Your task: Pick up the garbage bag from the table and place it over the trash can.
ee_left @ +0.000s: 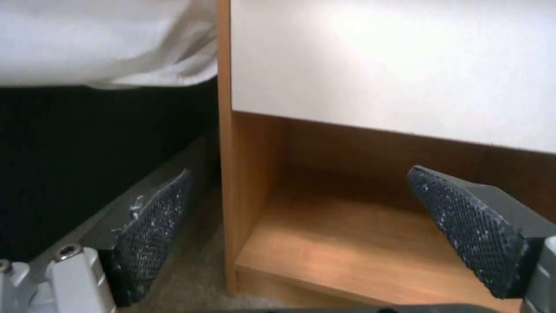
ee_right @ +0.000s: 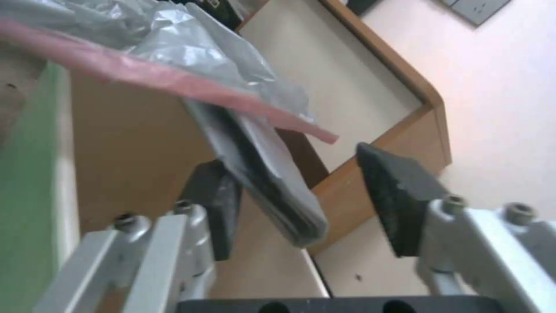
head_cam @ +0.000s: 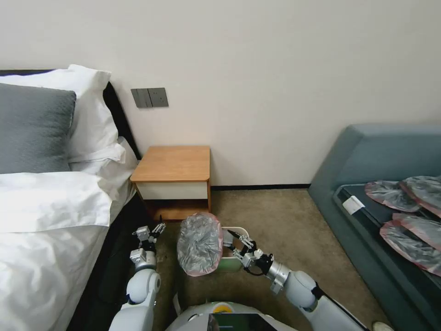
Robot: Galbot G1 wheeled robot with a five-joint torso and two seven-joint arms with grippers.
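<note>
Draping garbage bag (head_cam: 200,243) over trash can (head_cam: 232,263).

Crinkly glossy plastic garbage bag (head_cam: 200,243) (pink rim), smooth matt wooden table (head_cam: 172,164).

No readable text, labels, brands or numbers on anything in view.
</note>
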